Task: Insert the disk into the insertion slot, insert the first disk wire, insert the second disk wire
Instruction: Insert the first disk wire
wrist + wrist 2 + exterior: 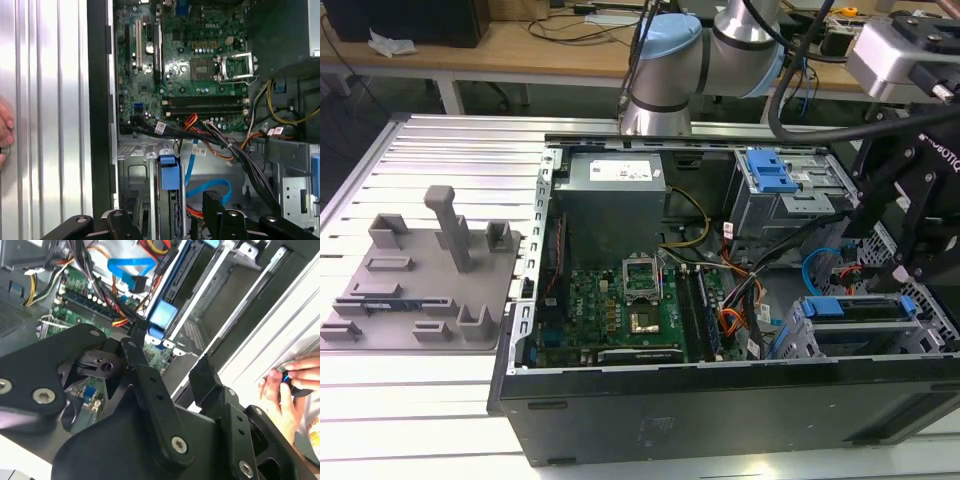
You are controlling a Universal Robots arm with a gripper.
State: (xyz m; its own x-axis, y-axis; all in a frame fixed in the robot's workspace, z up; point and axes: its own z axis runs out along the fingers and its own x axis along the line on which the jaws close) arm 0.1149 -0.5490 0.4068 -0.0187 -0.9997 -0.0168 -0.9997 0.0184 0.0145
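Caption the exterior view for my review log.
Open claw poised by the blue-framed disk at the insertion slot inside an open computer case on a slotted metal table.

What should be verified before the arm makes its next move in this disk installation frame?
1. Gripper empty: ok. The jaws stand apart with nothing between them in the second wrist view.
2. Disk seated in the insertion slot: cannot tell. Its blue caddy shows at the slot in the exterior view, but the depth is unclear.
3. Blue wire plugged in: cannot tell. It loops loosely near the slot.
4. Cable bundle clear of the slot: not ok. It runs across close to it.
5. Person's hand away from the work: not ok. It lies on the table beside the computer case.
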